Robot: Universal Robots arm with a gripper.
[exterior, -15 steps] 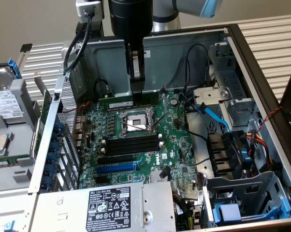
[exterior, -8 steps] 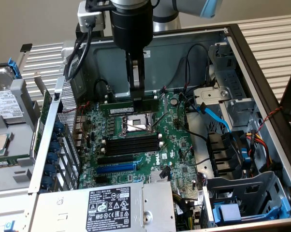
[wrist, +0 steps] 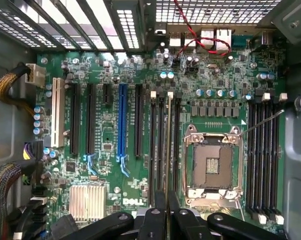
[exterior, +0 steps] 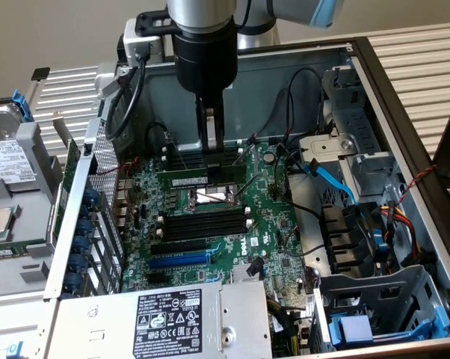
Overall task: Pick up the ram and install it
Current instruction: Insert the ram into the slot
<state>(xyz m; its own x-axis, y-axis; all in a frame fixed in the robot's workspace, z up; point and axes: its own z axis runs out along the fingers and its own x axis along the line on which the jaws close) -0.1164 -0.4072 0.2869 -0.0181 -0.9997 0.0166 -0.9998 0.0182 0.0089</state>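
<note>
Ram [wrist: 169, 150], how many?
— One, edge-on, clamped in the pincer [wrist: 168, 197], over a black slot bank [wrist: 153, 145].
— Around it?
— One CPU socket [wrist: 213, 160] beside the pincer, four black slots [wrist: 264, 150] past that, one blue slot [wrist: 122, 120] opposite. Ram's lower edge is hidden; seating unclear.

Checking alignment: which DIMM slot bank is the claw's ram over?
The DIMM bank between CPU socket and blue expansion slot; the ram lines up along it, not the bank beyond the socket.
</note>
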